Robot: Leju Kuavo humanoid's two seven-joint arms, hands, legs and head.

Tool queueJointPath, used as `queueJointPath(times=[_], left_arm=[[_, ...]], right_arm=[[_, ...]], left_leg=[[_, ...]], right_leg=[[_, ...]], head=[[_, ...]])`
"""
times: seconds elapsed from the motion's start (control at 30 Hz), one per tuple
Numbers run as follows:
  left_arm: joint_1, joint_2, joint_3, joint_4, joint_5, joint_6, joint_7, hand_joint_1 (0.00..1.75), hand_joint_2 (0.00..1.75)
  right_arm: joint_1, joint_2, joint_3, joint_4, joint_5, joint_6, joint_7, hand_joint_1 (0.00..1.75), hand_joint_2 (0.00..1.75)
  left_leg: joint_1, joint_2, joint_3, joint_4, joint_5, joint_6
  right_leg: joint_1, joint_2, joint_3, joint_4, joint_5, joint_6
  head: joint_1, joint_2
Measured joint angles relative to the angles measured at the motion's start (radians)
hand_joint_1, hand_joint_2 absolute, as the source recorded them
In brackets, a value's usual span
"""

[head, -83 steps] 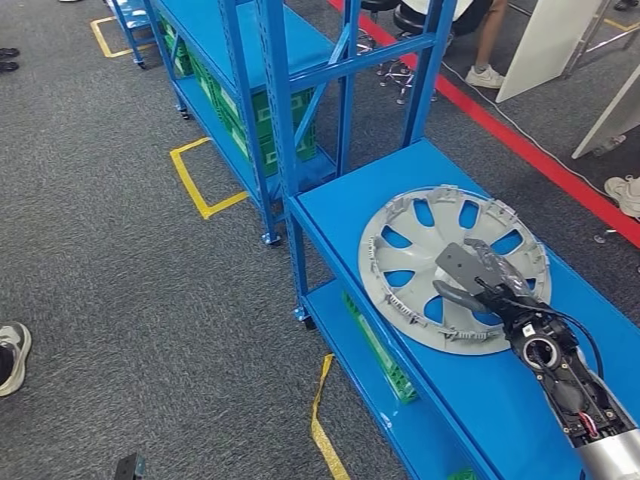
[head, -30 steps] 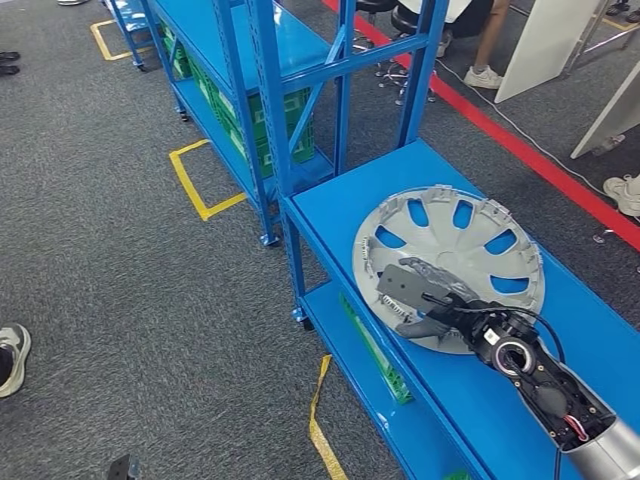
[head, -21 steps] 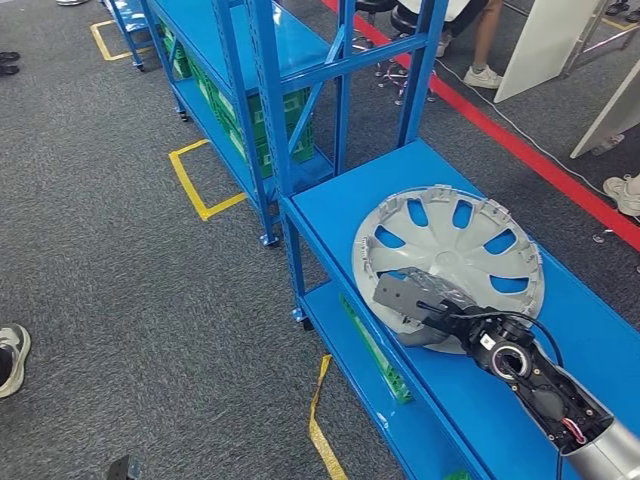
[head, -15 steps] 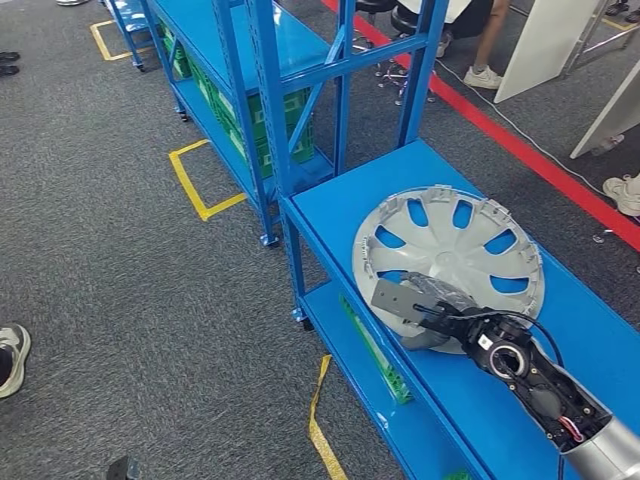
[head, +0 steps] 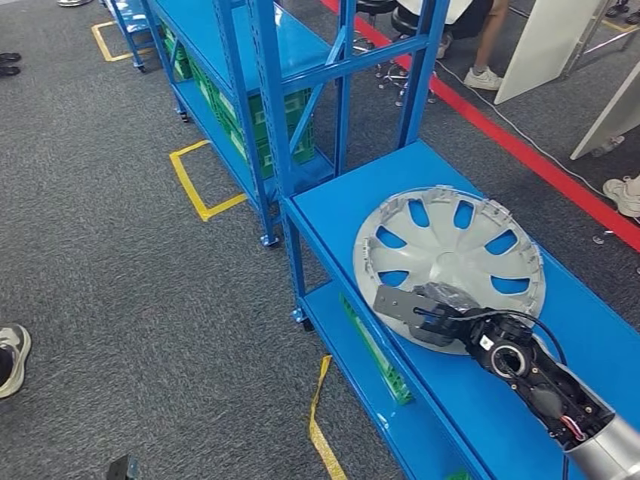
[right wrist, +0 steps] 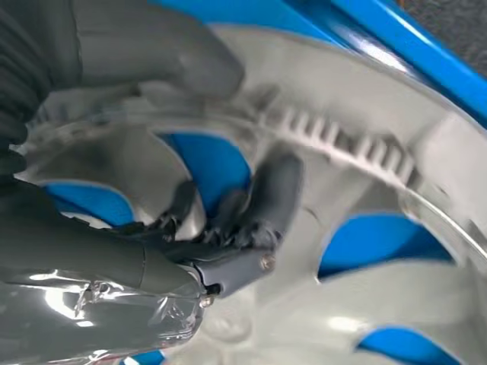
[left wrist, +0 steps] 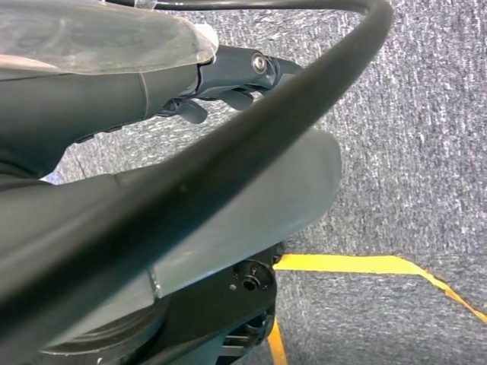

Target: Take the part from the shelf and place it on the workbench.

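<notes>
Silver-grey plastic part, a wheel cover, lies flat, inner side up, on the blue shelf top, close to its near-left edge. Being round, it has no long axis; what matters is which rim arc faces the hand. Right hand sits over the near-left rim, arm coming in from the near right. In the right wrist view the dark fingers curl above a spoke and an opening while the thumb lies along the ribbed rim of the part, so rim and spoke sit beneath them. Whether it is a pinch on the rim, and how firm, cannot be told. Left hand hangs over carpet, its fingers too hidden to tell whether spread or closed. Right hand is the nearer by far. The lift likely tips up from this near-left edge.
</notes>
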Motion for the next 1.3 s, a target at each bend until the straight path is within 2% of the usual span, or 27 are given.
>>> queueJointPath(times=[0.27, 0.4, 1.3], left_arm=[[0.0, 0.002, 0.0, 0.0, -0.001, -0.003, -0.005, 0.0, 0.0], [0.0, 0.003, 0.0, 0.0, -0.007, -0.008, -0.019, 0.0, 1.75], [0.0, 0.007, 0.007, 0.0, 0.024, 0.003, -0.049, 0.0, 1.75]], right_arm=[[0.003, -0.008, 0.0, -0.002, 0.0, -0.001, 0.002, 1.75, 1.75], [0.008, -0.016, -0.003, -0.005, 0.0, -0.006, 0.003, 1.75, 1.75], [0.016, -0.03, -0.006, -0.017, -0.043, -0.039, -0.021, 1.75, 1.75]], left_leg=[[0.0, 0.0, 0.002, 0.0, 0.0, 0.0], [0.0, 0.0, 0.003, 0.0, 0.0, 0.0], [0.0, 0.0, 0.005, 0.0, 0.0, 0.0]], right_leg=[[0.0, 0.0, 0.002, 0.0, -0.001, 0.0], [-0.001, 0.0, 0.002, 0.0, -0.001, 0.0], [-0.001, 0.0, 0.005, 0.0, 0.0, 0.0]], head=[[0.0, 0.0], [0.0, 0.0], [-0.002, 0.0]])
